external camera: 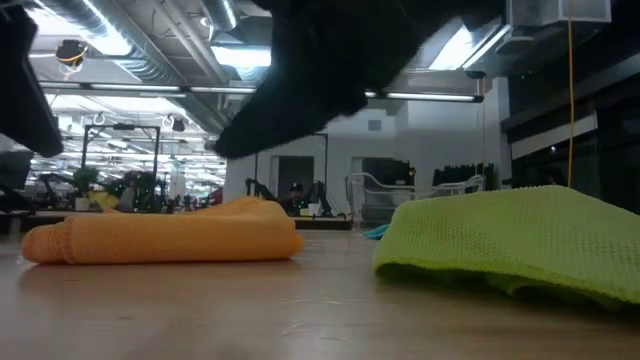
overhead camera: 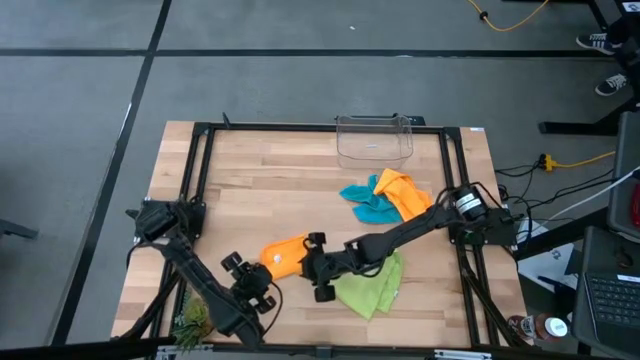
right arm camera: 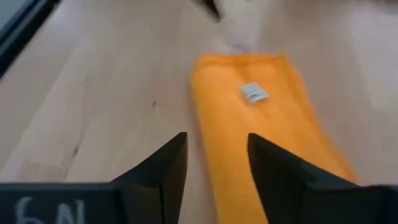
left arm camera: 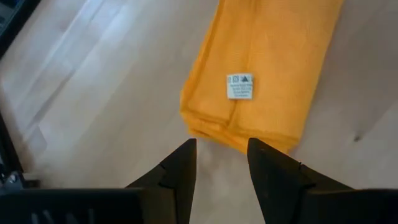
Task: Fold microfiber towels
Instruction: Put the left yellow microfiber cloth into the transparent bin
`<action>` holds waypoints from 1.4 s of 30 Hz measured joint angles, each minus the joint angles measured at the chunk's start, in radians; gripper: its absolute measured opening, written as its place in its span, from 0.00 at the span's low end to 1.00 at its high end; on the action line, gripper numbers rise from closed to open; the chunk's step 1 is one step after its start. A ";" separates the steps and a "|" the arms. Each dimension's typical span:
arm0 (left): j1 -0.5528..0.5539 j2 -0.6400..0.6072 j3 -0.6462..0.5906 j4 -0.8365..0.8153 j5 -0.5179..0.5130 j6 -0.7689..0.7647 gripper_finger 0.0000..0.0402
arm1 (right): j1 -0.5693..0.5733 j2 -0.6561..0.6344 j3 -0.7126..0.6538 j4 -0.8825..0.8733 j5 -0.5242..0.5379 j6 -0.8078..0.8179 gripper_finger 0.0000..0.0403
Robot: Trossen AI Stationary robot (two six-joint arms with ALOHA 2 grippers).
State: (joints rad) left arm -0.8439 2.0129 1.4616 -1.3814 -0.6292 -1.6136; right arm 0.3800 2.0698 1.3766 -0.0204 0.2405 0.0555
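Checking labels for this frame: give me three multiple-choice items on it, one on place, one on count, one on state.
1. Where is the clear bin?
A. at the far edge of the table
B. on the green towel
C. in the left pincer

2. How many orange towels show?
A. one
B. two
C. four

3. What state is the orange towel near the pincers in?
A. spread flat
B. folded into a long strip
C. held in the air

Key:
1 A, it stands at the far edge of the table.
2 B, the folded orange towel and another orange towel on the teal towel.
3 B, it lies folded before the left pincer and right pincer, both open.
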 joint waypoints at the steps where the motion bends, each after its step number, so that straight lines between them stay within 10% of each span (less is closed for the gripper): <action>1: -0.003 0.000 0.000 -0.002 0.000 -0.007 0.34 | 0.006 0.015 -0.001 0.015 -0.001 -0.017 0.42; 23: 0.006 -0.001 0.000 -0.017 0.005 -0.026 0.34 | -0.044 0.149 0.000 0.174 -0.006 -0.221 0.80; 34: 0.006 -0.002 0.000 -0.018 0.012 -0.026 0.34 | -0.106 0.224 0.007 0.201 -0.030 -0.206 0.69; 42: 0.006 -0.002 0.000 -0.018 0.016 -0.026 0.34 | -0.111 0.230 0.005 0.200 -0.002 -0.152 0.30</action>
State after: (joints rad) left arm -0.8379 2.0113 1.4616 -1.3991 -0.6137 -1.6398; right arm 0.2685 2.2996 1.3818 0.1792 0.2382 -0.0961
